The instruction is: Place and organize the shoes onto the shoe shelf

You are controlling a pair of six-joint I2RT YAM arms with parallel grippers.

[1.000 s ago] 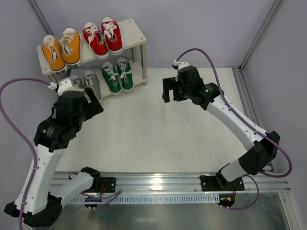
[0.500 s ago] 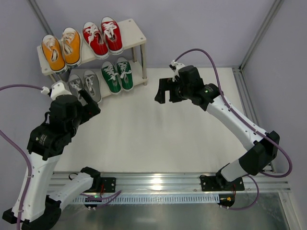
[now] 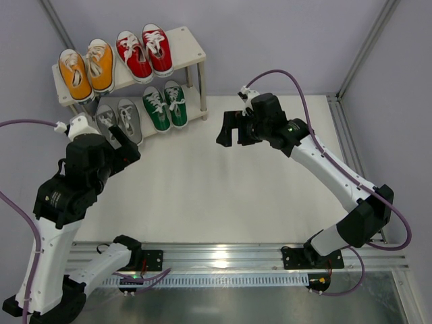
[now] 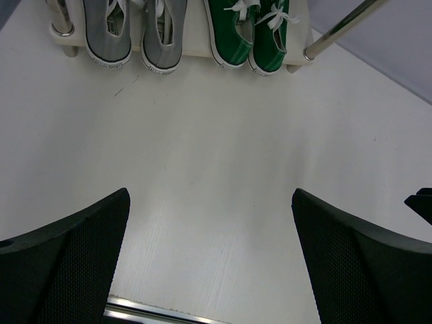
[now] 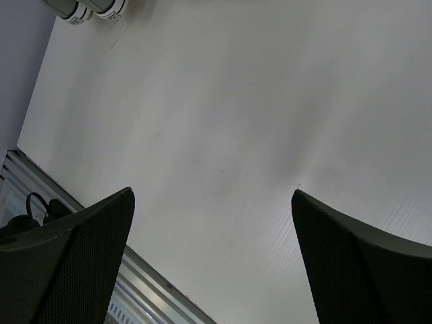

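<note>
Looking down from the top camera, all four pairs are on the shoe shelf (image 3: pixel 190 46): orange shoes (image 3: pixel 86 71) and red shoes (image 3: pixel 144 50) on the upper board, grey shoes (image 3: pixel 120 119) and green shoes (image 3: pixel 166 104) on the lower one. The left gripper (image 3: pixel 125 143) hovers just in front of the grey pair, fingers spread, carrying nothing. The right gripper (image 3: pixel 233 131) hangs over the white table (image 3: pixel 223 196), with the shelf off to its left and well apart from it. It is spread and empty too.

Over to the left wrist camera: the two black fingers (image 4: pixel 67 263) stand wide apart, and only tabletop shows between them. Straight ahead of this gripper, at the far edge of the view, the grey pair (image 4: pixel 135 37) sits side by side. The green pair (image 4: pixel 255 37) is just to its right, next to a shelf post (image 4: pixel 337 30).

Now the right wrist camera: its fingers (image 5: pixel 364 263) are wide as well, and the gap shows plain table. Far ahead and to the gripper's left, two white-rimmed shoe ends (image 5: pixel 91 8) poke into the corner, but their colour cannot be told. A metal rail (image 5: pixel 135 297) runs behind the left finger.
</note>
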